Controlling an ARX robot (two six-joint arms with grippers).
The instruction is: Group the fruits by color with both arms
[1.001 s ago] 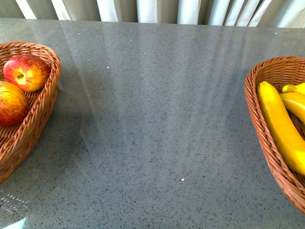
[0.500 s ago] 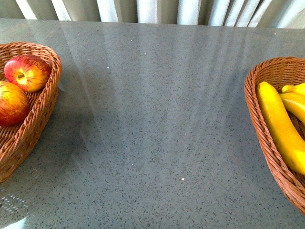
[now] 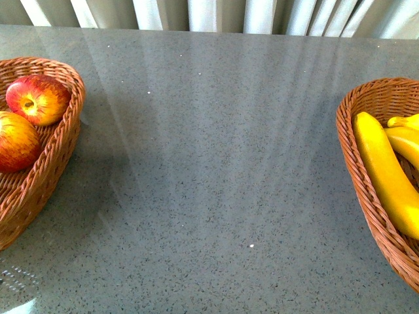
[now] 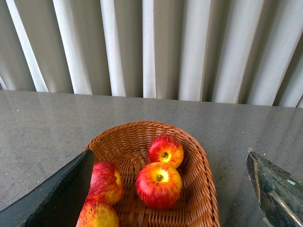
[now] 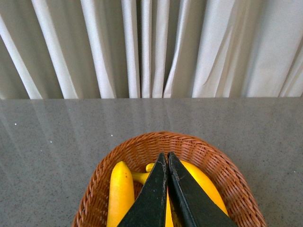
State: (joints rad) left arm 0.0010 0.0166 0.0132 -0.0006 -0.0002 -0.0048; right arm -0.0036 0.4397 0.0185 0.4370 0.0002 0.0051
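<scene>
In the front view two red apples (image 3: 38, 98) (image 3: 16, 140) lie in a wicker basket (image 3: 72, 124) at the left edge, and yellow bananas (image 3: 386, 176) lie in a wicker basket (image 3: 347, 150) at the right edge. Neither gripper shows in that view. In the left wrist view my left gripper (image 4: 169, 158) is open and empty above the apple basket (image 4: 203, 179), which holds several apples (image 4: 158, 184). In the right wrist view my right gripper (image 5: 165, 156) is shut and empty over the banana basket (image 5: 165, 137), with bananas (image 5: 120, 194) beneath it.
A grey speckled tabletop (image 3: 209, 170) stretches between the two baskets. Pale vertical curtains (image 3: 216, 13) hang behind the table's far edge and also show in both wrist views.
The farther apple in the left basket has shifted very slightly to the right. Nothing else has visibly moved.
</scene>
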